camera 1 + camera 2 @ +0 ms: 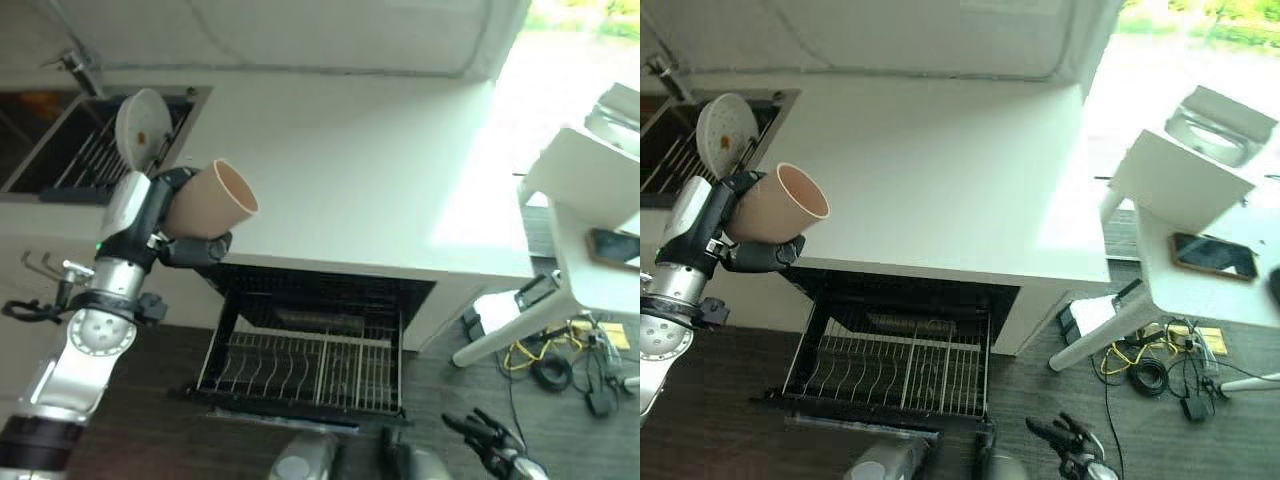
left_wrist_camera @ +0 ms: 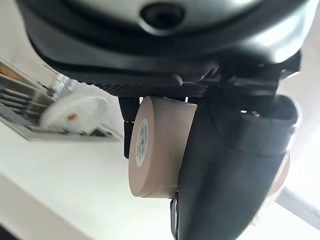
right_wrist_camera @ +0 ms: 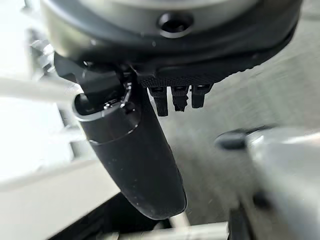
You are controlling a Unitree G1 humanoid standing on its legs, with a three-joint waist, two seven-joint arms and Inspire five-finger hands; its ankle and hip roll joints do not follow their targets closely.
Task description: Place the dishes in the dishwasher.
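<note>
While gripped in the left hand, with fingers and thumb curled round its sides, tan cup held tilted on its side above the front edge of the white counter, open mouth facing toward the counter's middle. Seen from the left wrist, cup pressed between the dark thumb and the fingers behind it, round base with a small label turned toward the camera. Directly below the cup and the counter edge, dishwasher standing open, wire rack pulled out over the dark floor, no dishes visible in the rack. At the counter's far left corner, sink with a dark drying grid, round pale plate standing upright in it just behind the left hand; same plate visible past the cup from the left wrist. Low near the bottom edge, well right of the rack, right hand hanging over the floor, fingers spread and relaxed, holding nothing; from its own wrist, thumb straight and short fingertips uncurled. Off to the right, white table carrying a phone, with a tangle of cords lying on the floor beside its leg.
</note>
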